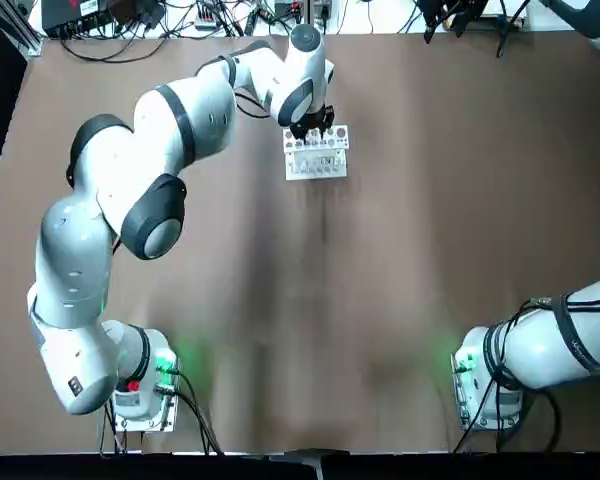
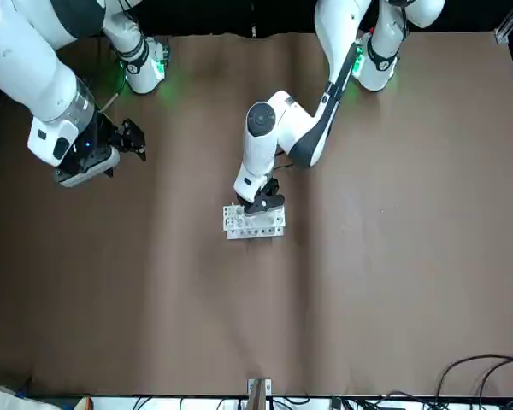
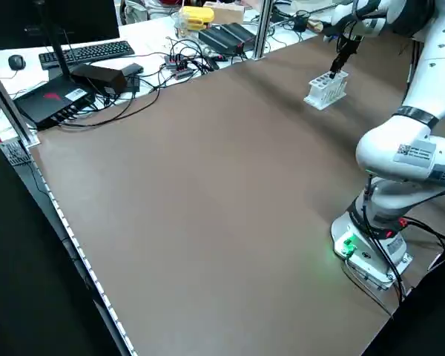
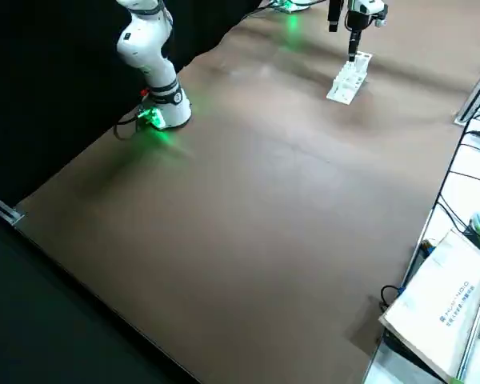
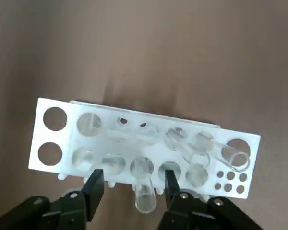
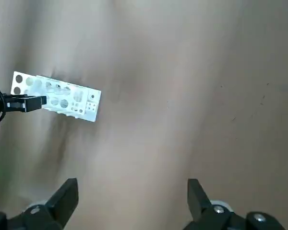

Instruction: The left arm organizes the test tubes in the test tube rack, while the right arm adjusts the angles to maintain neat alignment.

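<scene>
Two large white jointed robot arms rise from the near edge of the brown tabletop (image 1: 380, 330), their bases glowing green: the left arm (image 1: 80, 270) with dark grey rounded joints and a red button, the right arm (image 1: 550, 345) with black cable bands. The left arm reaches out over the table to the small white rectangular test tube rack (image 1: 316, 167), which stands on the brown surface toward the far side. Its black two-finger gripper, the left gripper (image 5: 134, 171), is just above the rack's edge, released, the fingers apart with one clear, thin-walled test tube (image 5: 145, 194) showing between them; whether either finger touches it, I cannot tell. That tube tilts out of a round hole, and another clear glass tube (image 5: 230, 155) slants across the top near the end with the small holes. Other tubes sit in the holes, too faint to count. Off to the right of the rack, the black right gripper (image 6: 133, 180) hangs raised over the table, released, its two fingers wide apart. Beyond the far edge are tangled black cables (image 3: 170, 70), a black keyboard (image 3: 87, 51) and a dark monitor (image 3: 55, 22).
</scene>
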You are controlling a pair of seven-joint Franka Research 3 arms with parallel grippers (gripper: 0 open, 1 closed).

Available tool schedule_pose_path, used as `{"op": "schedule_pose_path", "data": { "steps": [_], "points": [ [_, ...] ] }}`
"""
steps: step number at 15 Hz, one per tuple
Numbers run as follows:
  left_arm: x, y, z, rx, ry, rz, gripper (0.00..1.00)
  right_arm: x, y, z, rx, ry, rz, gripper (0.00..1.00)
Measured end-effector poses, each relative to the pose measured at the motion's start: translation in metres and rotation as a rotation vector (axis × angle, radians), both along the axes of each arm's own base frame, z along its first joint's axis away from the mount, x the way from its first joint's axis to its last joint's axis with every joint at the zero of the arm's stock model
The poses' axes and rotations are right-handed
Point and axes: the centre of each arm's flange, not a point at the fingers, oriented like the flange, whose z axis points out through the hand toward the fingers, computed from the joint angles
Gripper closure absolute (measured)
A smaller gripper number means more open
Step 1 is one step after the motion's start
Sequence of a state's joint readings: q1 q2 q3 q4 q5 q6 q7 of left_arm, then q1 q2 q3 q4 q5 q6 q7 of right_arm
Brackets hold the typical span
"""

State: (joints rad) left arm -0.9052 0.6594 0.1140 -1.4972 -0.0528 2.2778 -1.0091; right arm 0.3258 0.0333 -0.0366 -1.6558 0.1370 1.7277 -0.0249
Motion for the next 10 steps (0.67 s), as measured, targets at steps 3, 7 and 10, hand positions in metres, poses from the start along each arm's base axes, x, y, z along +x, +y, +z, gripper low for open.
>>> {"op": "schedule_pose_path", "data": {
  "steps": [3,7,10],
  "points": [
    [-0.0009,-0.0007,-0.0001,0.000,0.002,-0.002,0.44,0.0010,-0.0031,0.0000,0.000,0.000,-0.006,0.00],
    [-0.0017,-0.0014,-0.0002,0.000,0.002,-0.003,0.48,0.0021,-0.0066,0.0000,-0.001,-0.001,-0.012,0.00],
    [-0.0021,-0.0018,-0.0003,0.000,0.003,-0.004,0.56,0.0020,-0.0069,-0.0003,-0.001,0.002,-0.012,0.00]
  ]
}}
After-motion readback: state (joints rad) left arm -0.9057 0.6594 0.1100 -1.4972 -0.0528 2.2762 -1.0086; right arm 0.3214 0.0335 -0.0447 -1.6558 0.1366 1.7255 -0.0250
